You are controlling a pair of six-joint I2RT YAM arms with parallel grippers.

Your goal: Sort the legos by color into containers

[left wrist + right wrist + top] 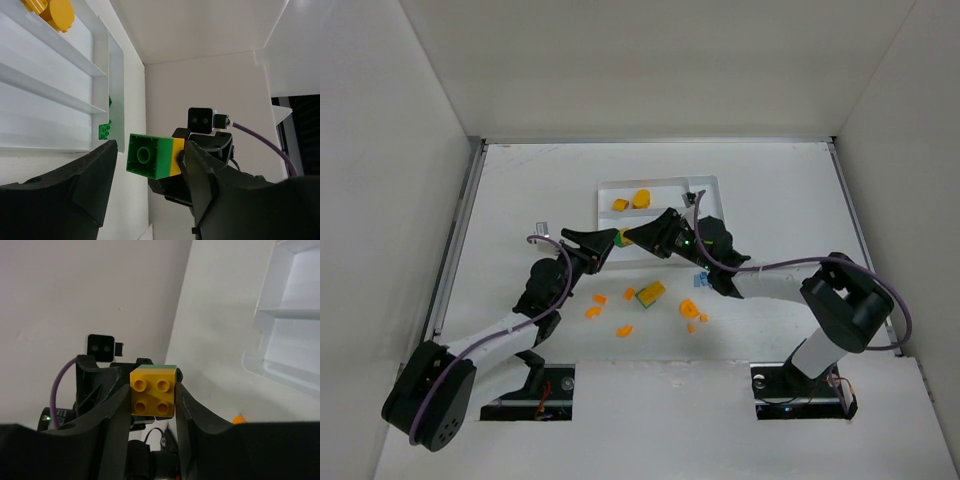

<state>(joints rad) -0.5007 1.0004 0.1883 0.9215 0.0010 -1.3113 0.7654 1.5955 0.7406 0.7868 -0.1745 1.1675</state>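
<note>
Two-handed: gripping yellow brick [153,386] in right end effector [152,396], straddling green brick [144,156] (joined) with left end effector [150,148] apart; next close, pull.

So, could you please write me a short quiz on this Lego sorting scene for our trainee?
1. True or false: the right gripper grips a yellow brick joined to a green brick.
2. The loose pieces on the table are mostly: A orange, B green, C light blue.
3. How many studs show on the yellow brick in the right wrist view?
Key: 1 true; 2 A; 3 four.
</note>
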